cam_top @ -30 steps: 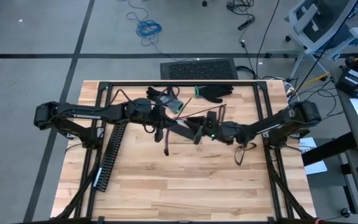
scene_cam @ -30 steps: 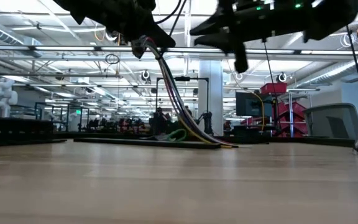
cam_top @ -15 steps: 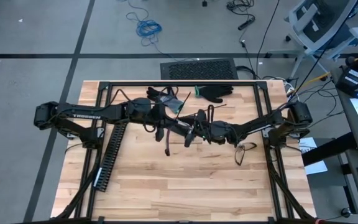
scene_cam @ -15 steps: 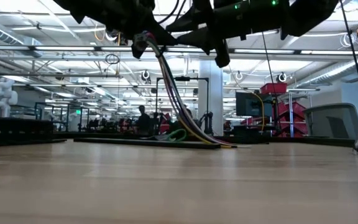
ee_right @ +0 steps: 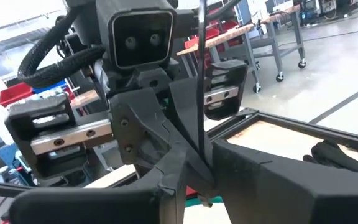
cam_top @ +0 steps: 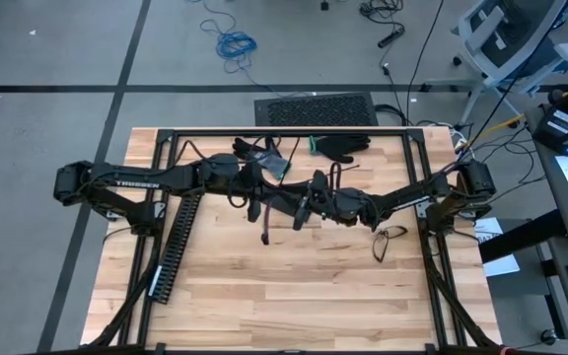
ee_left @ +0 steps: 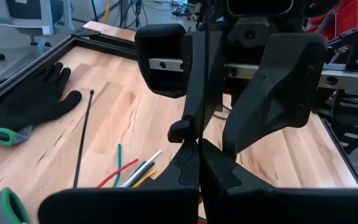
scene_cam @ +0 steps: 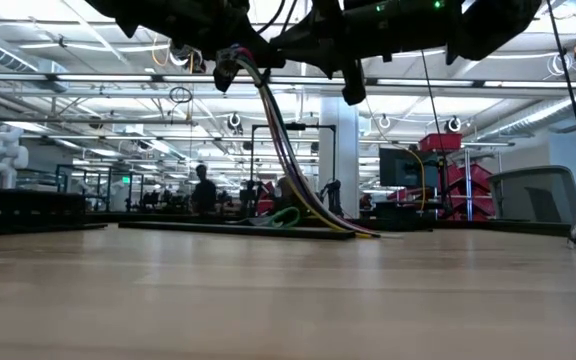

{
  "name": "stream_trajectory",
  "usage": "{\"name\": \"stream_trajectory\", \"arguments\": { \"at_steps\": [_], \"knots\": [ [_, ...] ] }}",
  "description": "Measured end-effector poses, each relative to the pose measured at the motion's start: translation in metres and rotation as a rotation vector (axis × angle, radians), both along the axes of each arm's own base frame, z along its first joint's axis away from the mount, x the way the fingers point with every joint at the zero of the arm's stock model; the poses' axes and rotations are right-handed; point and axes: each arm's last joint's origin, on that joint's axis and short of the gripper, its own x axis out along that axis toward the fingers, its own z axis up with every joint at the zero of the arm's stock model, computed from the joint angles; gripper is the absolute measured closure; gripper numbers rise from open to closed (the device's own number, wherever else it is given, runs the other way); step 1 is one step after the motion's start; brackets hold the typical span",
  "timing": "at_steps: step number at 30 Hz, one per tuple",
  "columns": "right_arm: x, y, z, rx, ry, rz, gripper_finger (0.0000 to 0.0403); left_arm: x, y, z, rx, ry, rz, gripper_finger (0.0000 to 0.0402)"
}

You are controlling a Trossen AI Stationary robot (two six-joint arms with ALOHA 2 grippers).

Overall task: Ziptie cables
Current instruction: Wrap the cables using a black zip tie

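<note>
High view: both arms meet over the rear middle of the wooden tabletop (cam_top: 294,286), whose front half lies bare, with wide room toward the near edge. A dark metal frame (cam_top: 284,132) runs along the back and sides, closing in the rear corners. The left gripper (cam_top: 262,191) is clamped shut on the cables (scene_cam: 286,170), a bundle of red, yellow, blue and green wires lifted at one end; from the low view they slope down from the fingers to the tabletop, where their far ends rest. The right gripper (cam_top: 304,203) sits just beside the left, its fingers nearly closed on a thin black ziptie strap (ee_right: 201,74) standing upright between the two grippers. Behind them lie a black glove (cam_top: 343,146) and a loose ziptie (ee_left: 82,140); a long slotted black duct (cam_top: 174,247) lies along the left side. Beyond the tabletop is a bright workshop with benches, and a person (scene_cam: 204,188) stands far off.
</note>
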Motion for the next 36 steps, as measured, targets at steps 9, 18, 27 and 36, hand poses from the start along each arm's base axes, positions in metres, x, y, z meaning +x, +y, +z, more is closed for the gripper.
{"name": "stream_trajectory", "arguments": {
  "at_steps": [9, 18, 27, 36],
  "knots": [
    [0.0, -0.005, 0.002, -0.001, -0.016, 0.006, 0.0321, 0.0, -0.002, 0.0, -0.001, -0.001, -0.009, 0.0401],
    [0.001, -0.011, 0.003, 0.005, -0.033, 0.039, 0.033, 0.001, -0.001, 0.002, 0.006, -0.025, -0.001, 0.0401],
    [0.002, -0.012, 0.003, 0.018, -0.037, 0.06, 0.035, 0.002, -0.001, 0.001, 0.011, -0.022, 0.01, 0.0401],
    [0.014, -0.012, 0.02, 0.0, 0.02, 0.078, 0.0401, 0.006, 0.0, -0.002, 0.012, -0.025, 0.011, 0.0401]
  ]
}}
